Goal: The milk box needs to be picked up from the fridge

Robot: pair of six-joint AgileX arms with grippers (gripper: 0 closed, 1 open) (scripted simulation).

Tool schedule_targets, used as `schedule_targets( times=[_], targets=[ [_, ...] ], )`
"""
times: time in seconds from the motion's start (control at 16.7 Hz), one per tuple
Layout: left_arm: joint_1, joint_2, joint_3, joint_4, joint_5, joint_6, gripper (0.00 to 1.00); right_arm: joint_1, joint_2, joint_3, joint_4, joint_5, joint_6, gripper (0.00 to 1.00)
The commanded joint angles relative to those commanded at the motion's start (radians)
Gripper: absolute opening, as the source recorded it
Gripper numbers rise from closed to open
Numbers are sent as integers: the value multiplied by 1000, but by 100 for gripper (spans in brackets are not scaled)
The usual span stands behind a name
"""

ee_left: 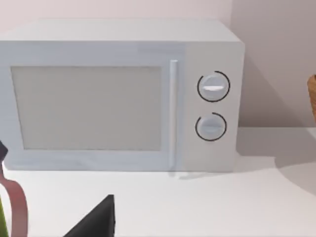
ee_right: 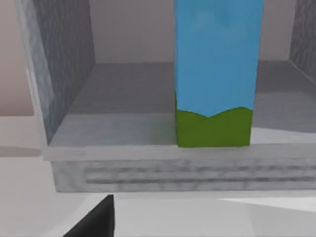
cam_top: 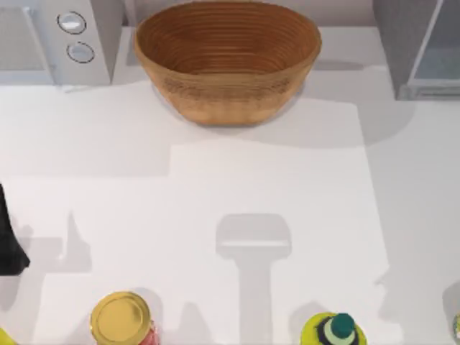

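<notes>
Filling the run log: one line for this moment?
milk box: upright inside fridge, ungrasped | right wrist view faces it | left arm: table's left edge

No readable text, label or number anywhere.

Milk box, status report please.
Milk box upright inside open fridge, ungrasped. Right hand facing it, nothing between. Left arm parked at table's left edge.

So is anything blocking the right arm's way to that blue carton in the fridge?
Nothing visible does. In the right wrist view the milk box stands upright at the front edge of the fridge floor, with no door panel, bottle or can in front of it.
</notes>
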Motion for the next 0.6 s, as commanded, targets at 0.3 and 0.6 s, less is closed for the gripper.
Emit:
schedule_targets(
  times=[0.3,0.6],
  targets=[
    [0,0,0,0,0,0,100,-66,208,35,215,-64,-1,100],
    [0,0,0,0,0,0,100,-72,227,39,234,-70,-1,100]
  ],
)
